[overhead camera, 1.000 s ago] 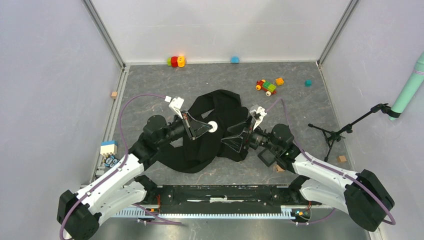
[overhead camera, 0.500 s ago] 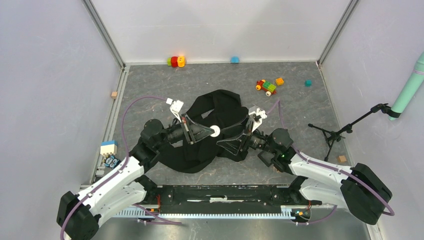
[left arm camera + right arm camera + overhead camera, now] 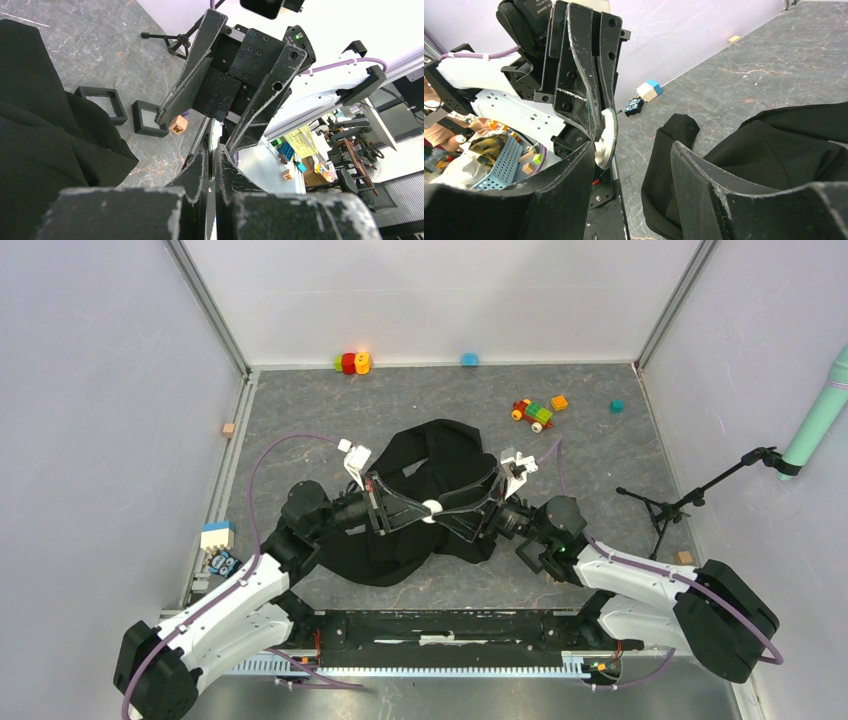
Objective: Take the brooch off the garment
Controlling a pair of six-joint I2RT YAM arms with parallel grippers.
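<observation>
The brooch (image 3: 431, 507) is a small pale round disc. My left gripper (image 3: 424, 507) is shut on it and holds it above the black garment (image 3: 445, 455). In the left wrist view the brooch (image 3: 212, 146) shows edge-on between the shut fingers. In the right wrist view the brooch (image 3: 606, 137) hangs clear of the garment (image 3: 774, 150). My right gripper (image 3: 444, 510) is open, tip to tip with the left one. In its own view the right gripper (image 3: 631, 160) has one finger (image 3: 569, 190) beside the disc. It is also seen open in the left wrist view (image 3: 200, 127).
Two black square frames (image 3: 100, 102) and a wooden W cube (image 3: 178, 124) lie right of the garment. Toy bricks (image 3: 535, 412) and small blocks (image 3: 352, 362) sit at the back. A small tripod stand (image 3: 680, 502) is at the right, and a white-blue block (image 3: 216, 535) at the left.
My left gripper has moved the brooch only a little. My right gripper has risen a little to meet it, and its open fingers now reach the disc.
</observation>
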